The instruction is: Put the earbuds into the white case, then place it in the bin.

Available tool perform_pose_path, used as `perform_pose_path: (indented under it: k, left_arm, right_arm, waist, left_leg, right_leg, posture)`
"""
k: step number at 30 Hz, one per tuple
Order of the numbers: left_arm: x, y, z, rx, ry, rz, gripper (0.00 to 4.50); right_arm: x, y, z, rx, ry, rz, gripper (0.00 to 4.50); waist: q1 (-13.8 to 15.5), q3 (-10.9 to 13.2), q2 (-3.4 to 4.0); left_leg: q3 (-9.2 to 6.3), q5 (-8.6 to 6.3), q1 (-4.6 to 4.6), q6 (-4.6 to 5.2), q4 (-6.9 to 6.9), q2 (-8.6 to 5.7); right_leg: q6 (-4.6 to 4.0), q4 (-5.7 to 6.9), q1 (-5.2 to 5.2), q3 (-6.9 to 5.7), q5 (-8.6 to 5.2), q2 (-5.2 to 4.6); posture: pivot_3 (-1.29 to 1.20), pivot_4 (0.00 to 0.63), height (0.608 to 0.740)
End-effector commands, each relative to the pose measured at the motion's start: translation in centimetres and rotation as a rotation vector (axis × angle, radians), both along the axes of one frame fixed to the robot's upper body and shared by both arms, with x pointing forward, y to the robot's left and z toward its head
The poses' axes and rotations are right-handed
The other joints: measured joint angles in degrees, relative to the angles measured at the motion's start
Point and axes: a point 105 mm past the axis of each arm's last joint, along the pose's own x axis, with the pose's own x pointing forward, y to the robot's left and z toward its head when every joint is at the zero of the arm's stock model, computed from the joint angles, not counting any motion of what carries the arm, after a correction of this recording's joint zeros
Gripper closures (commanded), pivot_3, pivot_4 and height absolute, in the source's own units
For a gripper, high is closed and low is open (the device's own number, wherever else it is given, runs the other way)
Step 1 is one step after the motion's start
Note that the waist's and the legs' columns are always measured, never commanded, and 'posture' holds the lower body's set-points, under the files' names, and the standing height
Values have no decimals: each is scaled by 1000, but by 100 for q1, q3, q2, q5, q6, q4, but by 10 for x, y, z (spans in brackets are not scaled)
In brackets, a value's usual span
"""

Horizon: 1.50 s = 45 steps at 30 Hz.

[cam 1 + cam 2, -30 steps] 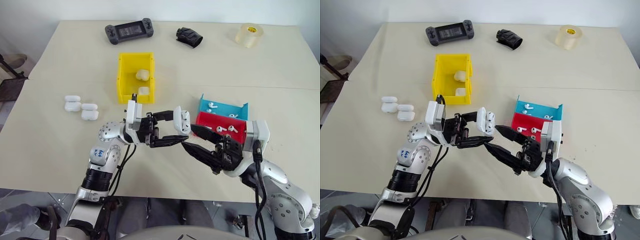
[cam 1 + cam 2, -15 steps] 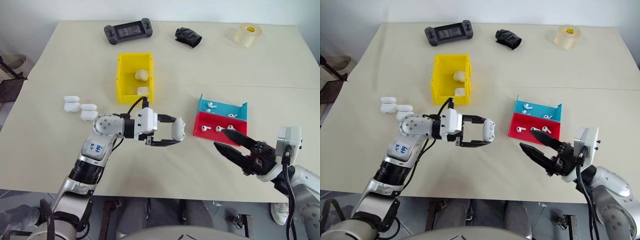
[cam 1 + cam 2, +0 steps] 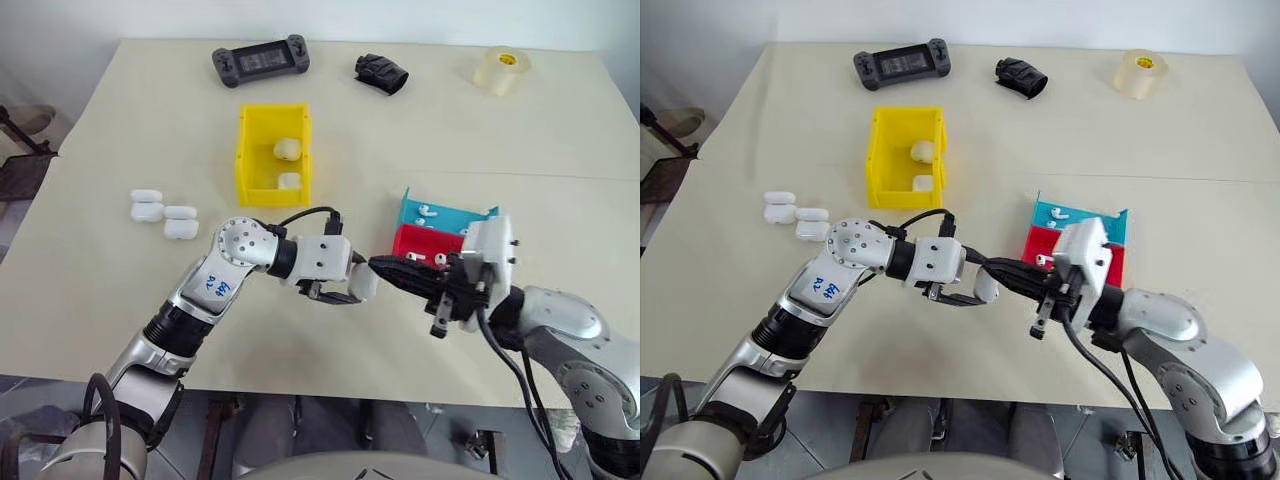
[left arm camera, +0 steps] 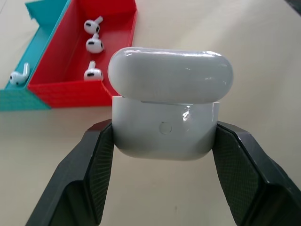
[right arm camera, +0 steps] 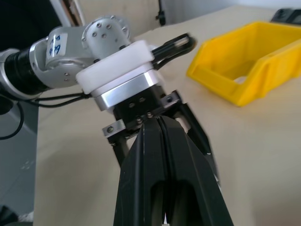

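Note:
My left gripper (image 3: 352, 285) is shut on the white case (image 4: 165, 136), held low over the table in front of the trays. The case's lid (image 4: 170, 75) sits slightly ajar. The right gripper (image 3: 377, 265) is shut, and its joined fingers (image 5: 159, 141) point at the case from the right, tips right beside it. Several earbuds (image 4: 93, 45) lie in the red tray (image 4: 75, 92), and more earbuds (image 3: 427, 211) lie in the blue tray (image 3: 445, 216) behind it. The yellow bin (image 3: 243, 150) stands further back with two white cases (image 3: 287, 149) inside.
Two spare white cases (image 3: 163, 213) lie on the table at the left. Along the far edge are a game controller (image 3: 259, 62), a black object (image 3: 380, 72) and a tape roll (image 3: 500, 70).
The right gripper has shut and swung in from the right until its tips are at the case. The left gripper has rolled and sunk a little with the case.

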Motion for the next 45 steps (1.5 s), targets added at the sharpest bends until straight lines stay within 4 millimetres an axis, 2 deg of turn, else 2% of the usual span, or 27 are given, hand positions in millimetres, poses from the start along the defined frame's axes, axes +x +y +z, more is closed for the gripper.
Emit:
perform_pose_path:
  k: [1, 4, 7, 9, 15, 17, 20, 24, 29, 35, 43, 45]
  left_arm:
    - [-6, -9, 15, -41, -55, -30, 1721]
    - [-5, -9, 20, -76, -51, -15, 1721]
    - [-4, -5, 26, -123, -40, 2, 1721]
    - [-5, -1, 28, -150, -34, 4, 1721]
    - [0, 9, 37, -284, 40, 94, 1721]
    - [10, 16, 46, -402, 65, 206, 1721]
    - [29, 34, 59, -567, 58, 410, 1721]
    - [49, 65, 68, -727, 16, 662, 1721]
    - [65, 94, 69, -809, -33, 898, 1721]
    - [94, 111, 70, -807, -99, 1079, 1721]
    - [120, 95, 64, -784, -48, 1068, 1721]
    - [121, 93, 63, -789, -39, 1058, 1003]
  right_arm:
    - [2, 6, -6, -48, 7, -7, 4474]
    - [7, 1, -9, -46, 15, -37, 4474]
    - [9, -17, -16, -62, 28, -72, 4474]
    - [5, -31, -22, -72, 30, -79, 4474]
    - [-4, -52, -35, -4, 51, -90, 4474]
    - [-9, -57, -31, 60, 16, -80, 4474]
    - [-9, -68, -22, 125, -31, -153, 4474]
    - [-12, -78, -16, 119, -86, -193, 3649]
    - [-10, -85, -14, 90, -140, -224, 2071]
    - [-4, -96, -11, 63, -188, -285, 141]
    - [-2, -85, -4, 69, -213, -263, 65]
    - [-2, -83, -4, 72, -214, -263, 0]
  waist:
    - [0, 0, 0]
    - [-5, 1, -1]
    - [-8, 1, -1]
    - [5, 1, -1]
    - [-14, 2, -3]
    - [-13, 2, -3]
    - [-13, 3, -4]
    - [-5, 3, -6]
    - [-2, 3, -7]
    - [24, 3, -11]
    - [7, 4, -13]
    - [-2, 4, -13]
  left_leg:
    - [-1, 0, -1, 0, 0, -2]
    - [-3, 0, -4, 1, 0, -7]
    - [-2, 0, -3, 1, 0, -7]
    - [-1, 0, -5, 1, 0, -10]
    - [3, -1, 0, 4, 0, -9]
    - [4, -1, 4, 3, 0, -7]
    - [4, -1, 7, 3, 4, 6]
    - [4, 0, 12, 2, 6, 9]
    - [6, 0, 12, 1, 5, -4]
    - [6, 0, 11, 0, 6, -16]
    - [9, 1, 11, -1, 5, -15]
    - [9, 1, 11, -2, 4, -14]
  right_leg:
    - [0, 0, 0, -1, 0, 0]
    - [0, 1, -2, -2, 0, 1]
    - [0, 3, -3, -3, 0, 2]
    - [0, 2, -2, -4, 0, 4]
    - [0, 4, 0, -4, 0, 7]
    - [0, 6, 0, -2, 0, 8]
    - [0, 9, 3, 0, 0, 7]
    - [0, 14, 5, 2, 0, 6]
    - [1, 12, 4, 3, 0, 5]
    - [3, 12, 5, 3, 1, 3]
    - [3, 13, 3, 1, 1, 4]
    - [3, 13, 1, 0, 1, 6]
  posture:
    - [0, 150, 740]
    - [0, 150, 740]
    - [0, 150, 740]
    - [0, 150, 740]
    - [0, 150, 740]
    - [0, 150, 740]
    - [0, 150, 740]
    - [0, 150, 740]
    - [0, 150, 740]
    - [0, 150, 740]
    - [0, 150, 740]
    - [0, 150, 740]
